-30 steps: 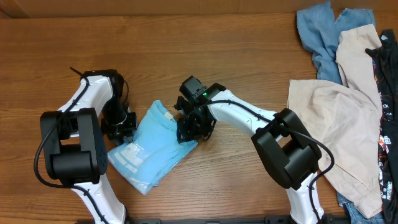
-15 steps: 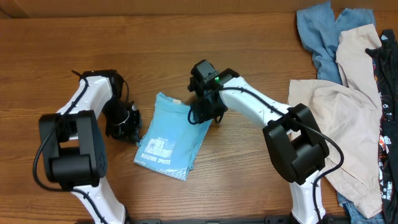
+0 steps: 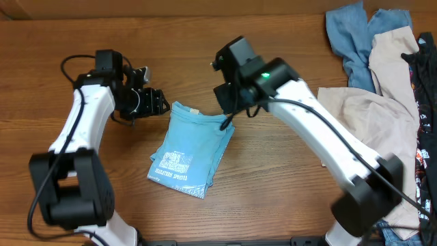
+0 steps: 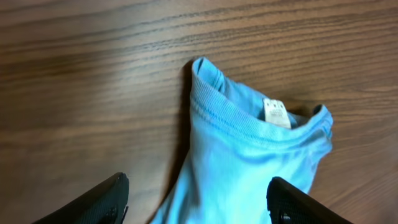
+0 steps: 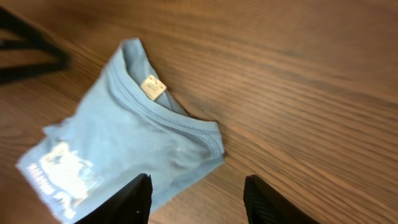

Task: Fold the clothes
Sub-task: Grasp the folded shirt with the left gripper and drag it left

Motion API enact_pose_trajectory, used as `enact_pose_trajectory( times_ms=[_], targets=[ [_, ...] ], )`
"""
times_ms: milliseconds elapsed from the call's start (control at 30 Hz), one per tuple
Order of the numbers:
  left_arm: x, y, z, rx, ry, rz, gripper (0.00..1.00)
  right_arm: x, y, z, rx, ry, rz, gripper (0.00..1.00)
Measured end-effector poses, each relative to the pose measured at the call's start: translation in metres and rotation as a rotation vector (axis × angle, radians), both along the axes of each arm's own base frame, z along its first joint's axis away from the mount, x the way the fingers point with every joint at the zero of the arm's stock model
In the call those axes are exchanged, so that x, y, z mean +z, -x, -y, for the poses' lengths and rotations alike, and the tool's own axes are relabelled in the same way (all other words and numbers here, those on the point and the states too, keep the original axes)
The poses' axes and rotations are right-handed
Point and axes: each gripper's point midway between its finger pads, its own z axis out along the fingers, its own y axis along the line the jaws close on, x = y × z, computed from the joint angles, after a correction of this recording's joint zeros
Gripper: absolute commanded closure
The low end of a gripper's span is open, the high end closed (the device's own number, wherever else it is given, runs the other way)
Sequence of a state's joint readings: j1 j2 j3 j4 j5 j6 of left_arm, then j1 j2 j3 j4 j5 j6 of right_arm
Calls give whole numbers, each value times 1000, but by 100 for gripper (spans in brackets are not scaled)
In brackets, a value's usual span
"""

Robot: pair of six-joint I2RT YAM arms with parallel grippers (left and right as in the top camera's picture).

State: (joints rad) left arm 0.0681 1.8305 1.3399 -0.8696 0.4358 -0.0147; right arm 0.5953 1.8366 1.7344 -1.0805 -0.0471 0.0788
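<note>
The clothes in play are a sky-blue T-shirt (image 3: 186, 152), folded into a narrow packet on the wooden table, collar end far, white lettering on top. My left gripper (image 3: 161, 103) hovers just left of the collar, open, holding nothing. In the left wrist view the collar and its label (image 4: 274, 112) lie between and beyond my left gripper (image 4: 199, 202). My right gripper (image 3: 229, 117) hangs open over the shirt's far right corner. In the right wrist view the shirt (image 5: 124, 140) spreads to the left of my right gripper (image 5: 199, 200), free of both fingers.
A pile of loose garments covers the right end of the table: a large beige one (image 3: 372, 130), a dusty-blue one (image 3: 349, 37) at the back, and a black printed one (image 3: 427, 75) at the edge. Bare wood (image 3: 273, 184) surrounds the folded shirt.
Both grippers have opened and let go of the shirt, then lifted and drawn back toward the far side. The shirt was shifted right and straightened in its folded packet and now lies still.
</note>
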Motion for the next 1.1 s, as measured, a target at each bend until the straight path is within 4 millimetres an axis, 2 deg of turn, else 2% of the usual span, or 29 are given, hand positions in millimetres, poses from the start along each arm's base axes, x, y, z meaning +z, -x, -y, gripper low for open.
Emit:
enact_pose_trajectory(
  times_ms=[100,200,333,400,633,667,700,767,833,1000,1100],
  targets=[
    [-22,-5,7,-31,47,-23,25,26,7,9,-9,-15,40,47],
    [-43,-8,16,-56,103,-48,26,40,10,18,-22,-23,64,47],
    [-64,-6,24,-70,164,-92,27,44,8,27,-43,-19,69,47],
    [-64,-6,29,-79,204,-93,29,43,8,31,-52,-14,64,47],
    [-67,2,52,-151,294,-120,45,43,3,41,-85,-11,58,47],
    [-68,5,59,-174,300,-126,60,43,3,42,-91,-11,56,47],
    [-69,9,66,-202,300,-130,70,43,2,44,-97,-12,55,47],
    [-72,13,72,-231,288,-136,86,42,1,45,-104,-12,54,47],
    [-78,16,75,-254,284,-144,96,42,1,46,-107,-12,53,47],
    [-79,19,72,-250,284,-158,96,42,1,47,-111,-8,53,47],
    [-78,22,56,-214,250,-184,96,41,1,51,-120,12,52,47]
  ],
)
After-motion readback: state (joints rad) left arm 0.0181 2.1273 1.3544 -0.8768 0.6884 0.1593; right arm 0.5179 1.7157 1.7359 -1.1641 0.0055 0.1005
